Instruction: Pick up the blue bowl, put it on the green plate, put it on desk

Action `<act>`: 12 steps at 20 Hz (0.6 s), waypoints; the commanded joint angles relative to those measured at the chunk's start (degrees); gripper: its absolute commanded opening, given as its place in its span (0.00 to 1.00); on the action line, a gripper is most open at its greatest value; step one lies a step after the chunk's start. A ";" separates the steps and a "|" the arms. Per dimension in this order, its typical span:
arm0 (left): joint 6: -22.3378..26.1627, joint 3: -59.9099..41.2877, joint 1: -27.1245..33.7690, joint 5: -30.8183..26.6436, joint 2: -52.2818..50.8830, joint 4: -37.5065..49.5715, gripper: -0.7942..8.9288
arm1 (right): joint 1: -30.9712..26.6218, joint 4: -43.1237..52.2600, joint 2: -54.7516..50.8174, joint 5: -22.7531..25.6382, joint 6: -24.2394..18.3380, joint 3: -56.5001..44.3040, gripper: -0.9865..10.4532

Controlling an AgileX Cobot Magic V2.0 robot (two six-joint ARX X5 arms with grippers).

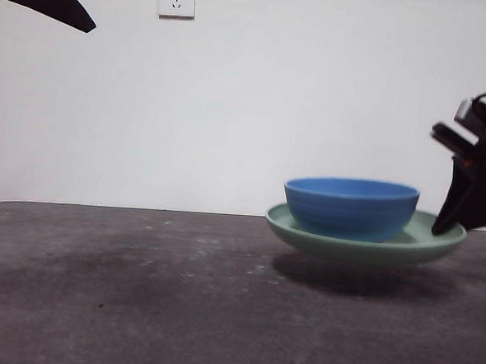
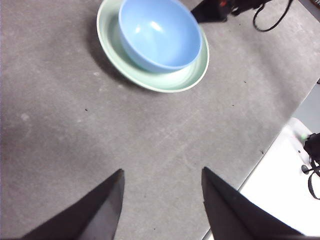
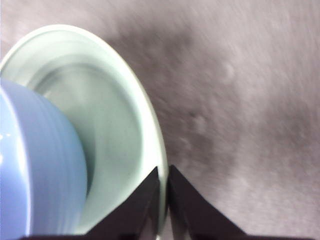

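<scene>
- The blue bowl (image 1: 350, 207) sits upright, mouth up, inside the green plate (image 1: 306, 232); both are round, with no long axis.
- The plate hangs level just above the surface (image 1: 137, 291), a shadow beneath it.
- The right gripper (image 3: 163, 200) has its fingers clamped on the plate's rim, on the side away from the bowl.
- The left gripper (image 2: 161, 200) hovers well apart, fingers spread.

My front camera looked level across the tabletop (image 1: 137, 291); both wrist cameras looked down, sharing the green plate (image 2: 162, 82).
</scene>
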 commanded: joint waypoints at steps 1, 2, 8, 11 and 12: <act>0.74 0.42 -0.33 0.35 0.35 0.59 0.34 | 1.49 0.92 -1.14 -0.81 2.84 0.92 0.09; 0.74 0.42 -0.33 0.35 0.35 0.59 0.34 | 2.29 1.18 -1.62 -0.87 3.54 0.92 0.09; 0.74 0.42 -0.33 0.35 0.35 0.57 0.34 | 11.39 5.40 -2.14 0.79 8.92 0.92 0.09; 0.74 0.42 -0.33 0.35 0.35 0.57 0.34 | 16.55 7.61 -1.92 4.11 10.54 0.92 0.09; 0.74 0.42 -0.33 0.35 0.35 0.59 0.34 | 18.12 8.13 -1.60 5.66 10.99 0.92 0.09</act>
